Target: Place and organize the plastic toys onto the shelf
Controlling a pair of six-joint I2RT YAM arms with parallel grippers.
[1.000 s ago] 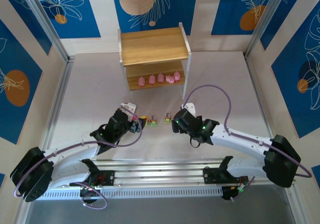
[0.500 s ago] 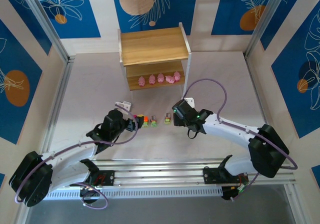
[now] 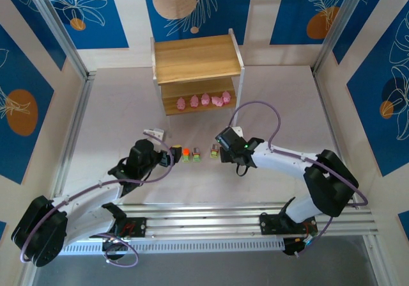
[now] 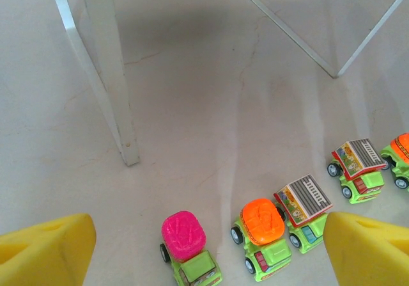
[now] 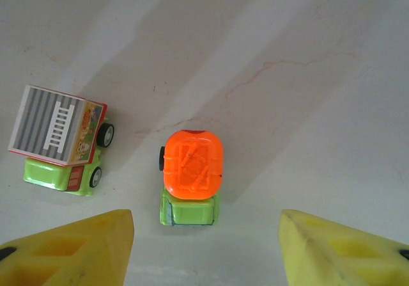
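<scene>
Pale tabletop [image 3: 287, 107], blue leaf-print walls [image 3: 89, 11] around it. Shelf [image 3: 197, 59] stands at the middle of the far edge, with five pink figures [image 3: 204, 100] in a row on its lower board.

Five green trucks [image 3: 197, 153] line up left to right on the tabletop, between shelf and near edge.

Left gripper [image 4: 209, 228]: pads spread wide and touching nothing. The pink-topped truck [image 4: 185, 241] and the orange-topped truck [image 4: 261, 225] sit between them, and two grey-roofed trucks [image 4: 305, 203] run on to the right.

Right gripper [image 5: 206, 219]: jaws apart, straddling the end truck [image 5: 192, 171], which has an orange top. A gap shows on each side. A grey-roofed truck is just left of it.

Since a second ago:
- The right gripper has come down over the row's right end, and its elbow has drawn in from the right edge.
- The left gripper has backed off slightly, showing more of the orange-topped truck in the top view.
- Toys and shelf are unmoved.
</scene>
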